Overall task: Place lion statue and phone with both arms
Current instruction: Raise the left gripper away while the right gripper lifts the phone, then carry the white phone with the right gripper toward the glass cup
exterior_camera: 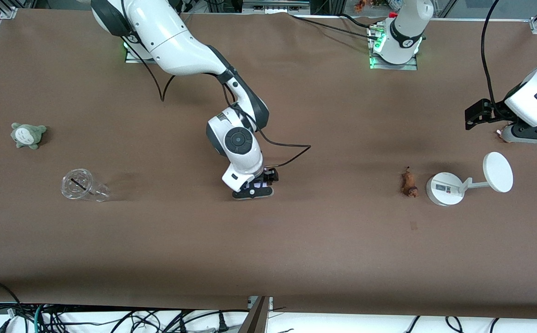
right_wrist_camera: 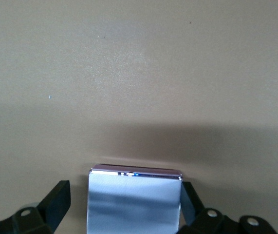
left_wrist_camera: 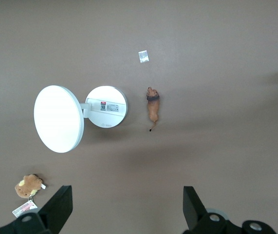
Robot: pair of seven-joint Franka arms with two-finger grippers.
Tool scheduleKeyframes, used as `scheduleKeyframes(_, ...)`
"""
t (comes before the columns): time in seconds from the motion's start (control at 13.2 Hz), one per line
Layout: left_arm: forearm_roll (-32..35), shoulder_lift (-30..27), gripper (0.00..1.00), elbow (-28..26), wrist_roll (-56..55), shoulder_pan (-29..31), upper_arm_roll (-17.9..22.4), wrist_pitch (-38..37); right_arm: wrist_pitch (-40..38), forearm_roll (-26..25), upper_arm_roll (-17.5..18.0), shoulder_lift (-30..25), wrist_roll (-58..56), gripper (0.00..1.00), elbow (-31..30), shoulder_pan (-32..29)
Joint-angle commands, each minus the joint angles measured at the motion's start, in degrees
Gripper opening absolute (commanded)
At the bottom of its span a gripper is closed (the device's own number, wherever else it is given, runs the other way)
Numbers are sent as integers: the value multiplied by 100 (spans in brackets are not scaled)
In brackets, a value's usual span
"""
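The phone (right_wrist_camera: 135, 202), a pale lavender slab with purple edges, lies flat on the brown table near its middle. My right gripper (exterior_camera: 253, 188) is low over it, and only a sliver of the phone (exterior_camera: 259, 184) shows there. In the right wrist view the right gripper (right_wrist_camera: 124, 208) is open around the phone, with a gap at one finger (right_wrist_camera: 56, 201). The lion statue (exterior_camera: 409, 184), small and orange-brown, lies toward the left arm's end; it also shows in the left wrist view (left_wrist_camera: 152, 107). My left gripper (left_wrist_camera: 127, 209) is open and empty, up over the table near that end (exterior_camera: 522, 135).
A white round-based stand (exterior_camera: 445, 188) with a disc (exterior_camera: 497, 172) is beside the lion. A brown plush with a tag (left_wrist_camera: 29, 185) lies under the left hand. A grey-green plush (exterior_camera: 27, 135) and a tipped clear cup (exterior_camera: 83, 186) lie toward the right arm's end.
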Motion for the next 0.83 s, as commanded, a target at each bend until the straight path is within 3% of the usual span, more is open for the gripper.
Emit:
scheduleKeyframes(0.0, -79, -40, 100, -8, 48, -66, 54, -47, -65, 90, -45, 72, 145, 100, 85, 59)
scheduleKeyframes(0.6, -123, -31, 100, -8, 92, -40, 89, -91, -73, 11, -54, 72, 145, 100, -47, 59)
scheduleKeyframes(0.68, -123, -31, 100, -8, 92, -40, 90, -91, -73, 2, -71, 63, 128, 90, -47, 59)
scheduleKeyframes(0.75, -123, -31, 100, -8, 92, -40, 90, -117, -73, 46, -71, 54, 136, 60, -47, 24)
